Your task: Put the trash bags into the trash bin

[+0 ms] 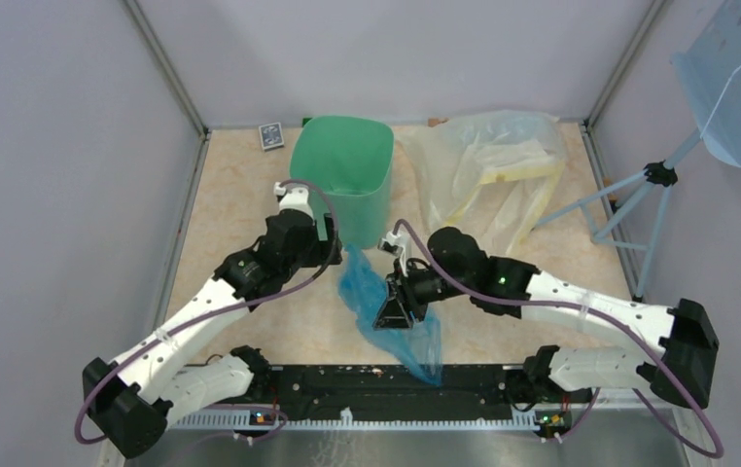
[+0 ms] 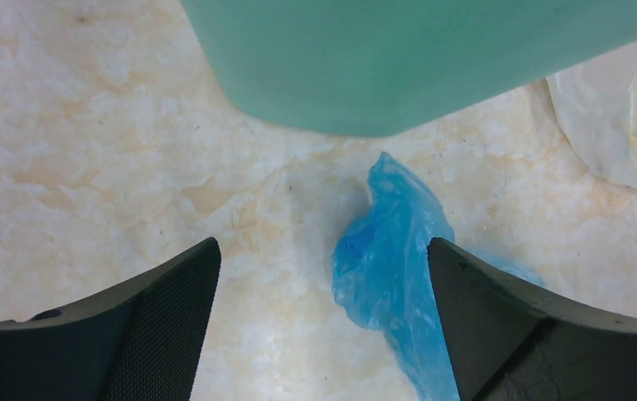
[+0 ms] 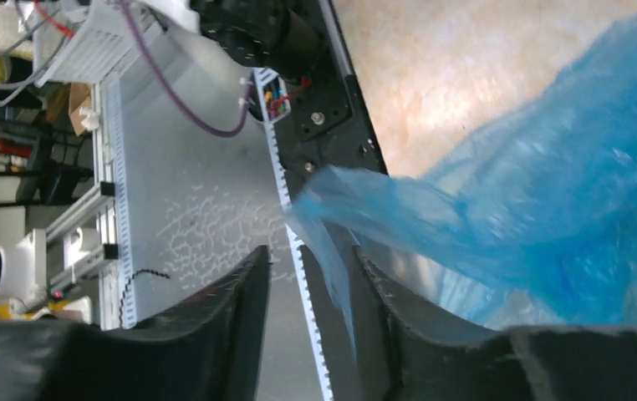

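Gathering bag (image 1: 362,287), sprawled on table (image 2: 89,125) just before bin (image 1: 342,165): left gripper (image 2: 323,246) gapes wide, empty, over bag's tip; right gripper (image 3: 308,255) narrowly parted, film loose in gap. Advice: pinch bunched plastic deep, lift clear above rim, then release.

The bin (image 1: 342,180) stood near the table's (image 1: 230,185) back edge. The bag (image 1: 386,311) lay before it, reaching the near edge. A larger bag (image 1: 483,165) lay right of the bin, a small box (image 1: 270,135) left.
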